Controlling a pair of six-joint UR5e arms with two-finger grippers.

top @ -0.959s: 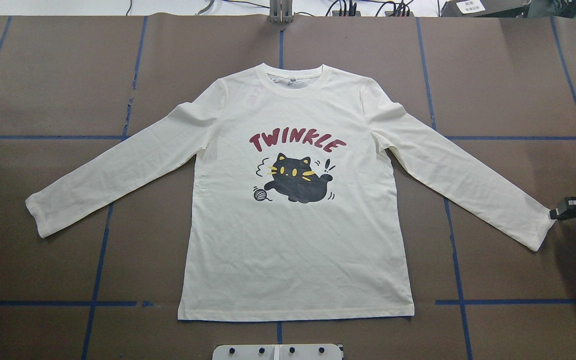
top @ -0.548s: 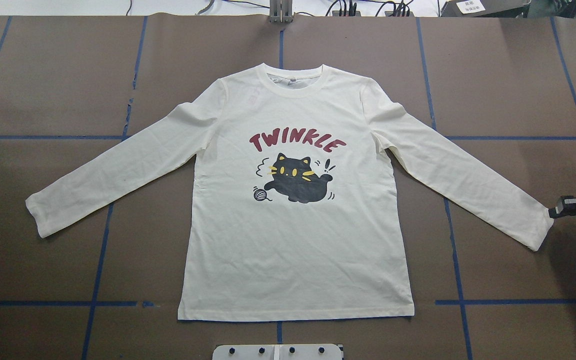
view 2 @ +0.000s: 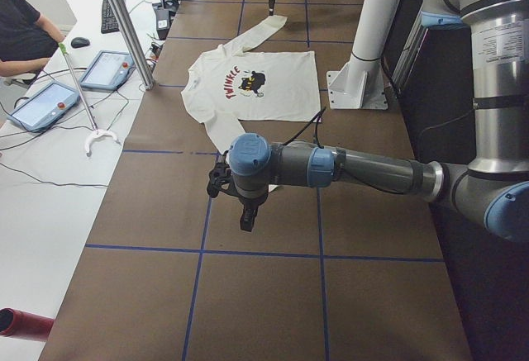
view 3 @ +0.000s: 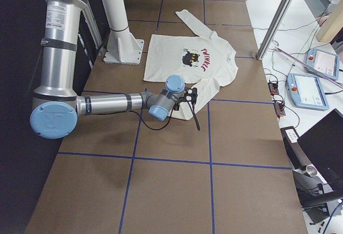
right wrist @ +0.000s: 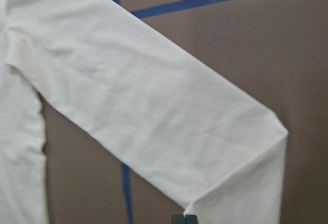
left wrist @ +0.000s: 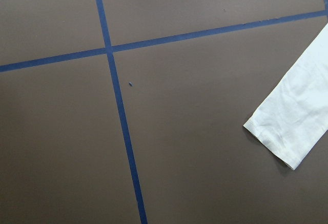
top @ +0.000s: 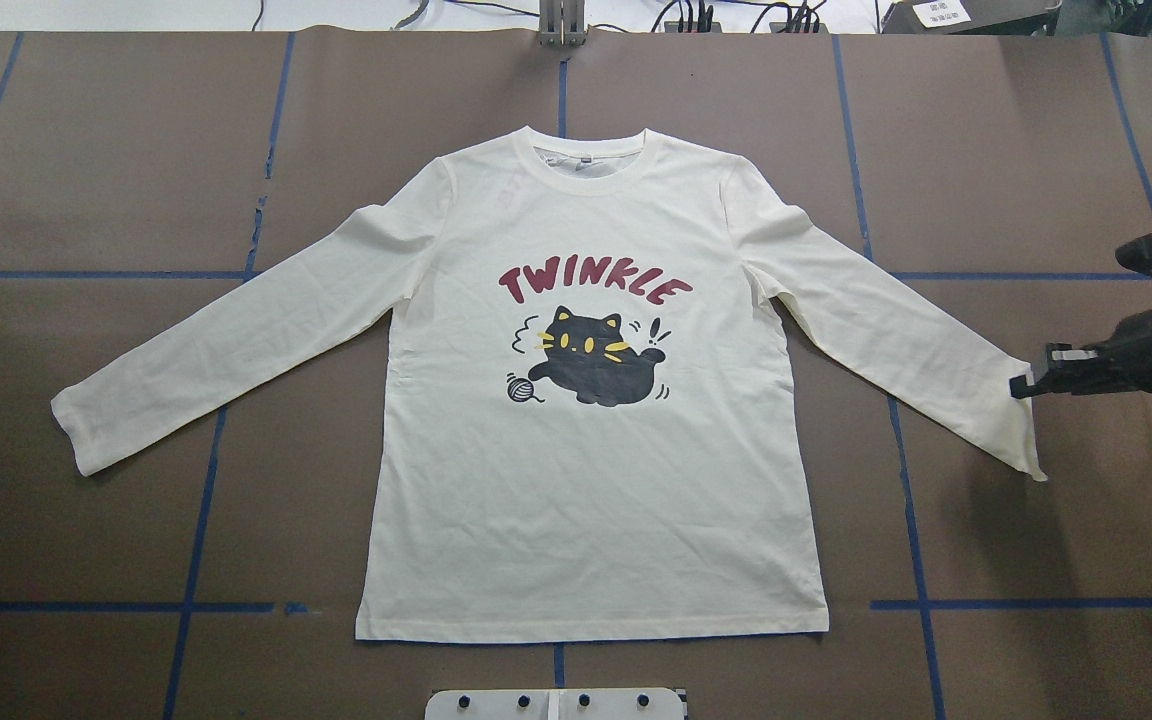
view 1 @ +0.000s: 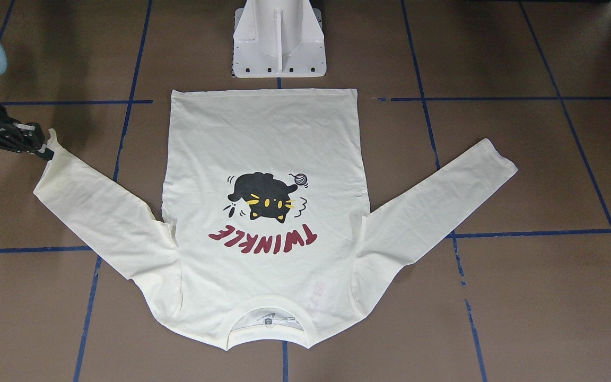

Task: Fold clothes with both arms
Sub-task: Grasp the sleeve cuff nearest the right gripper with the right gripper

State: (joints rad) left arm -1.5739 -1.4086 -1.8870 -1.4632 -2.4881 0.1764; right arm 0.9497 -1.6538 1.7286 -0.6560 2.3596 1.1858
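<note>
The shirt (top: 586, 500) lies flat, print up, at table centre, collar toward the far edge. In the last second the right hand (top: 1019, 386), clamped on the right cuff (top: 1014, 430), has dragged it inward and lifted it, so the sleeve fold is starting. Its wrist view shows the cuff curling. The left hand (view 2: 245, 219) hangs beyond the left cuff (left wrist: 279, 131); whether it is apart or together, can't tell.

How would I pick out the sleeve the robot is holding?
Find the cream shirt spread flat on the brown table, cat print facing up. Follow the sleeve on the robot's right out to its cuff, where the black right pincer pinches one corner. The other sleeve lies flat and untouched; this cuff is lifted.
</note>
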